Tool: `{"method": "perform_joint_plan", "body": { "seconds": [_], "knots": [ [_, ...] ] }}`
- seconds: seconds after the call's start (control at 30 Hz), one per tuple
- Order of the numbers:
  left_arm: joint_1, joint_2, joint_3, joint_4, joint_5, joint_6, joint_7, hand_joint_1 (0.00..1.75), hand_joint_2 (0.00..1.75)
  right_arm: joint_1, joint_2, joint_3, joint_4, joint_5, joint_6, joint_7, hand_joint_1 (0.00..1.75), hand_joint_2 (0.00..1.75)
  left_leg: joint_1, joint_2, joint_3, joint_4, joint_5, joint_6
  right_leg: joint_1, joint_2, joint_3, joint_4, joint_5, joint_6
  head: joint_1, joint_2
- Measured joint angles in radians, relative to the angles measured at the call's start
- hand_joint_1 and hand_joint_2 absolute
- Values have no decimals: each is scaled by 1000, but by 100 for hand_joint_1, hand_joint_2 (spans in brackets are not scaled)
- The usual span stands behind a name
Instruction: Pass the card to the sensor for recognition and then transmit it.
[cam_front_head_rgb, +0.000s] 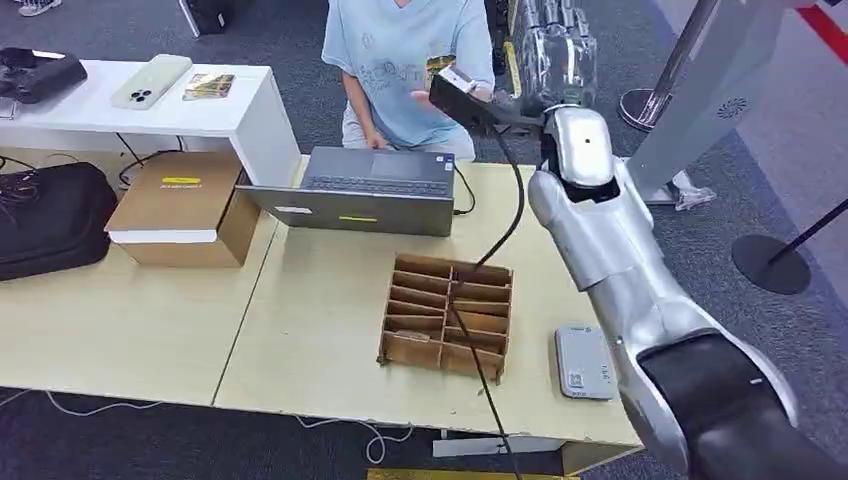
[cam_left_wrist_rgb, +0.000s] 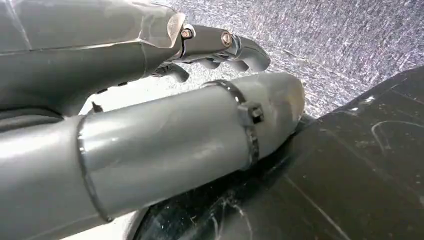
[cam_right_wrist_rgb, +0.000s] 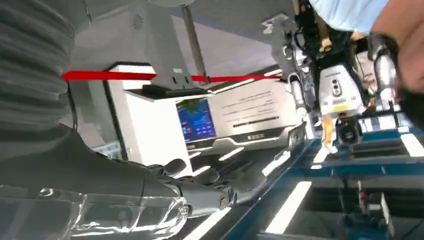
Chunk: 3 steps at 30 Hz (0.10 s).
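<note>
R hand (cam_front_head_rgb: 465, 98) is reached out high over the far edge of the tabletop (cam_front_head_rgb: 300, 330), toward a person sitting behind the laptop (cam_front_head_rgb: 370, 188). In the R wrist view its fingers (cam_right_wrist_rgb: 220, 186) lie long and nearly flat, close together. Can't tell from any view whether they pinch anything, as the thumb side is hidden.

The card (cam_front_head_rgb: 441, 67) is prob. the small gold-ish flat piece in front of the person's shirt, just above the person's hand (cam_front_head_rgb: 424, 96), which is held palm-up. Too small to tell whether the person has hold of it. Gold pieces of like colour (cam_front_head_rgb: 208, 86) lie on the white shelf at far left.

L hand (cam_left_wrist_rgb: 150, 125) hangs low, w/ fingers (cam_left_wrist_rgb: 240, 50) loosely curved, apart from the thumb and holding nothing.

Handling, as a judgement: the card is thin, light, stiff and smooth-faced, so it'll slip before it bends. Best taken by a short edge, thumb on one face and fingers on the other, leaving most of it free for the person to grab. Pinch lightly, and let go only once the other side has it.

Sensor (cam_front_head_rgb: 583, 362), a small grey box, sits on the near R corner of the tabletop, well apart from the hand. A slotted cardboard tray (cam_front_head_rgb: 447, 315) is beside it, w/ a black cable running across it. Judging by the reach, the scan looks done and this is the hand-over.
</note>
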<state>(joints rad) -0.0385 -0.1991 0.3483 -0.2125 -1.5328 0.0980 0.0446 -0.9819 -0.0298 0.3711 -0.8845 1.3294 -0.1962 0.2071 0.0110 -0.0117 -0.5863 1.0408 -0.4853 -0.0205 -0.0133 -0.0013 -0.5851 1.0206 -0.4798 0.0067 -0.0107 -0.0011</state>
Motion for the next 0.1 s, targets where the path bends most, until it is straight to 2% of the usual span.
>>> {"method": "perform_joint_plan", "body": {
  "seconds": [0.07, 0.1],
  "knots": [
    [0, -1, 0, 0, 1, 1, 5, 0, 0, 69, -18, -24, -66, -26, -20, -16, 0, 175, 0, -1, 0, 0, 0, 0, 0, -1, 0, 0, 0, 0, -1, 0],
    [1, -1, 0, 0, 1, 1, 6, 0, 0, 107, -30, -53, -136, -104, -25, -65, 0, 175, 0, -1, 0, 0, 0, 0, 0, 0, 1, 0, 0, 0, -1, 0]
  ]
}}
